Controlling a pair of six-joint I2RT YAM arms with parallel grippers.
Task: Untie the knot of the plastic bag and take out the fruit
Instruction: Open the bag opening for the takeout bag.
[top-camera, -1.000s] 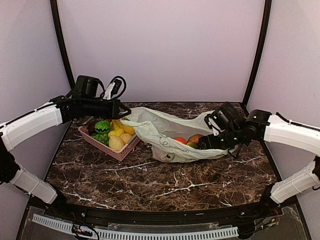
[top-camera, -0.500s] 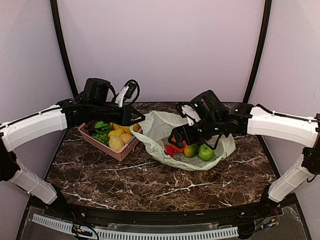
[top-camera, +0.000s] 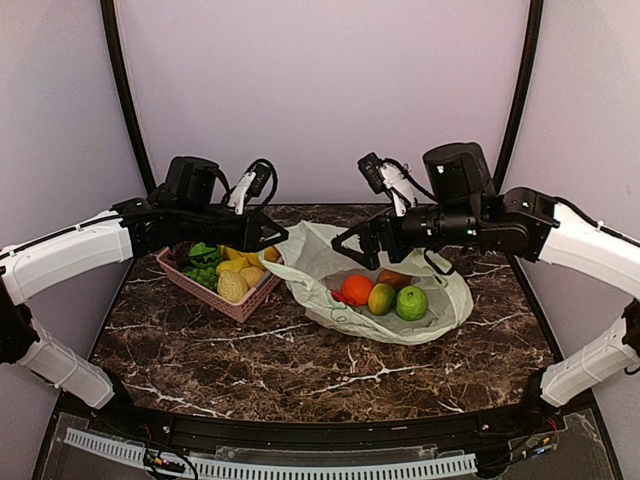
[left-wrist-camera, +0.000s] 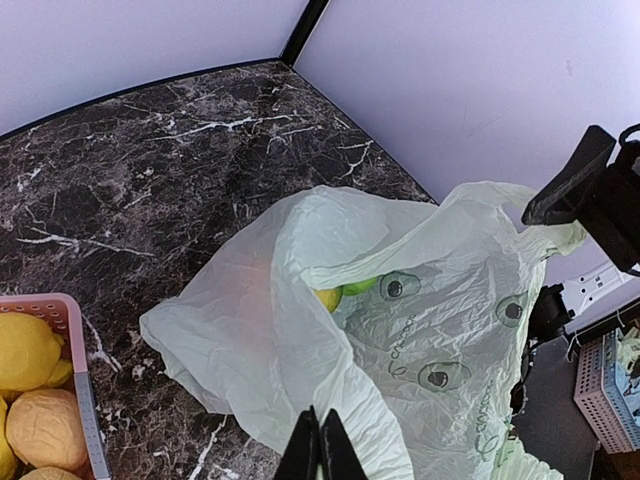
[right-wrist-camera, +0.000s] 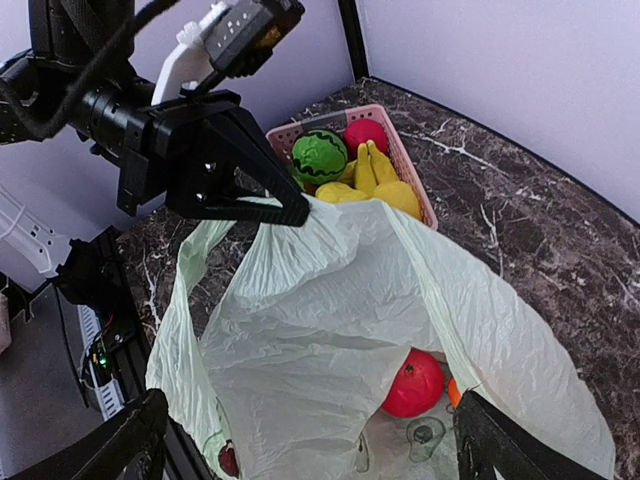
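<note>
Top external view: left gripper (top-camera: 282, 237) is pinched shut on the left rim of the bag (top-camera: 318, 252). Right gripper (top-camera: 352, 250), spread wide and empty, hovers over the bag's mouth. The fruit (top-camera: 381, 297) lies inside the bag. Reaching in may snag film, tugging the rim free and collapsing the mouth.

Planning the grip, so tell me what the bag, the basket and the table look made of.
Bag: thin pale green plastic film, translucent, crumpled, printed. Basket: probably rigid pink plastic, slotted walls. Table: dark stone look with white veins, slight sheen; marble or laminate, cannot tell.
</note>
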